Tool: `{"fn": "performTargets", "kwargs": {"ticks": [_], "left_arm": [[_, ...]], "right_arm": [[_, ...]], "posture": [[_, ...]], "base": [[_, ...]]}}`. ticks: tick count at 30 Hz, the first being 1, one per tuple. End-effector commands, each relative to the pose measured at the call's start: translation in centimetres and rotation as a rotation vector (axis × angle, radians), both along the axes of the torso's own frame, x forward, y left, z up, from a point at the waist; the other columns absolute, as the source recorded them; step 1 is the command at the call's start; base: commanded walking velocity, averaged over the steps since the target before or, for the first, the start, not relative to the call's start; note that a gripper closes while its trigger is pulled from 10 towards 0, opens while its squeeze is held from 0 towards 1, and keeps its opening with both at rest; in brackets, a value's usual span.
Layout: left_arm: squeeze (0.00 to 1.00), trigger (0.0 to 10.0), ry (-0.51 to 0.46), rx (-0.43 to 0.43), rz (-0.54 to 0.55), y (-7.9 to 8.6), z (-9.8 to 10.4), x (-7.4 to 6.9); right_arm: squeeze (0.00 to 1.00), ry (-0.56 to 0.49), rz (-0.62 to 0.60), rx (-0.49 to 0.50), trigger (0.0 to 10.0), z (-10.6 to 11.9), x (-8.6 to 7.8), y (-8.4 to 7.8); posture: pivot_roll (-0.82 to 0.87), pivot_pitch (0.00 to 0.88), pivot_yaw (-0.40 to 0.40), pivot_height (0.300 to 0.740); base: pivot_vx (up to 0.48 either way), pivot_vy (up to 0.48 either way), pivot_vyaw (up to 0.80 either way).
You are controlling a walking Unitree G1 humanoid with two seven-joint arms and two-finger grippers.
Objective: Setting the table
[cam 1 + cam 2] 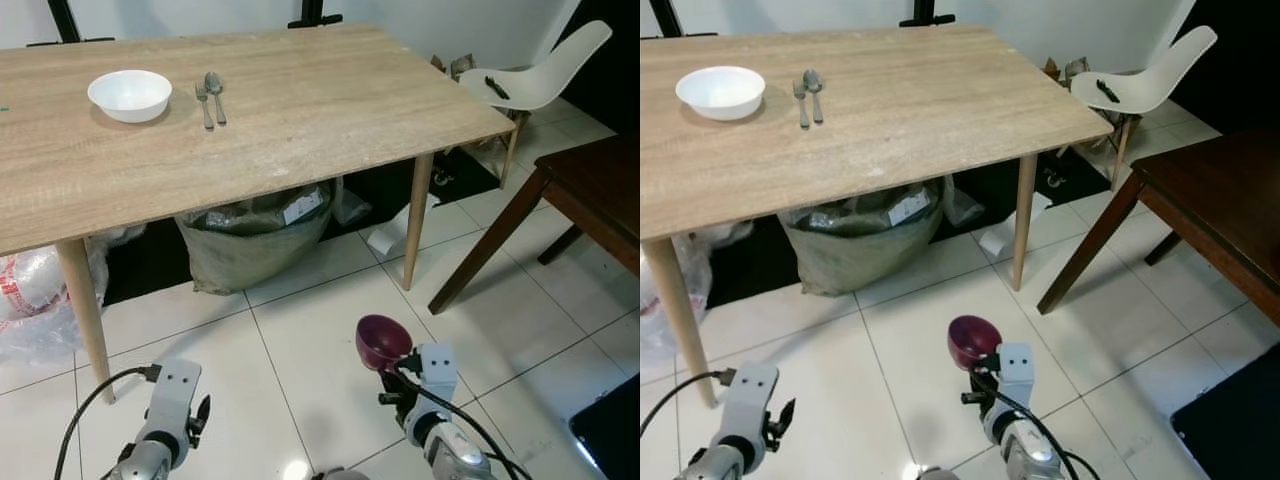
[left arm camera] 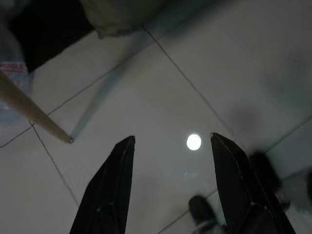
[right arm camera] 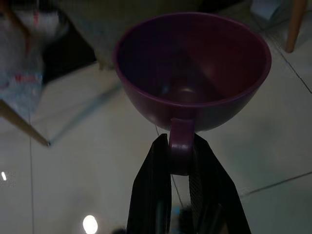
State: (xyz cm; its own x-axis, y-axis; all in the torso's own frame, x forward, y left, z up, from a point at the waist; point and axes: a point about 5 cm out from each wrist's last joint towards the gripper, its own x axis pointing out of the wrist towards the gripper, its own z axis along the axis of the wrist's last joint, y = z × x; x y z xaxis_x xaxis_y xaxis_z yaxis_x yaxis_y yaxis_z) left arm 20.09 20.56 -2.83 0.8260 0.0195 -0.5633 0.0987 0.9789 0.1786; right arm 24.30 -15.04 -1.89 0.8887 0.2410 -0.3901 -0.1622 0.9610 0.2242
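A light wooden table [image 1: 300,120] stands ahead of me. On its far left sit a white bowl [image 1: 130,95] and, just right of it, a fork [image 1: 203,104] and a spoon [image 1: 215,94] side by side. Low over the tiled floor, my right gripper [image 3: 181,161] is shut on the handle of a purple cup [image 3: 192,73], which it holds tilted with its mouth up; the purple cup [image 1: 382,342] hangs well below the table's front edge. My left gripper [image 2: 168,146] hangs open over bare floor tiles, with nothing between its fingers.
A stuffed grey-green sack [image 1: 255,235] lies under the table, with a plastic bag [image 1: 30,300] by the left table leg [image 1: 85,310]. A white chair [image 1: 540,75] stands at the back right. A dark wooden table [image 1: 590,195] juts in from the right.
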Motion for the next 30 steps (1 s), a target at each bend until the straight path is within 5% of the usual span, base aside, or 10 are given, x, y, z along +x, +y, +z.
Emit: {"fn": "performTargets", "kwargs": {"ticks": [1,30], "left_arm": [[0.00,10.0,-0.009,0.002,-0.024,-0.51,0.00,0.19],[0.00,10.0,-0.031,0.018,-0.057,-0.59,0.02,0.75]], "right_arm": [[0.00,0.028,-0.021,-0.015,10.0,-0.77,-0.89,-0.82],[0.00,0.024,-0.028,-0.015,10.0,-1.02,-0.65,-0.84]], "posture": [[-0.08,0.022,-0.005,0.740],[-0.09,0.016,0.002,0.740]], "base": [[0.000,0.000,-0.80],[0.000,0.000,-0.80]]}}
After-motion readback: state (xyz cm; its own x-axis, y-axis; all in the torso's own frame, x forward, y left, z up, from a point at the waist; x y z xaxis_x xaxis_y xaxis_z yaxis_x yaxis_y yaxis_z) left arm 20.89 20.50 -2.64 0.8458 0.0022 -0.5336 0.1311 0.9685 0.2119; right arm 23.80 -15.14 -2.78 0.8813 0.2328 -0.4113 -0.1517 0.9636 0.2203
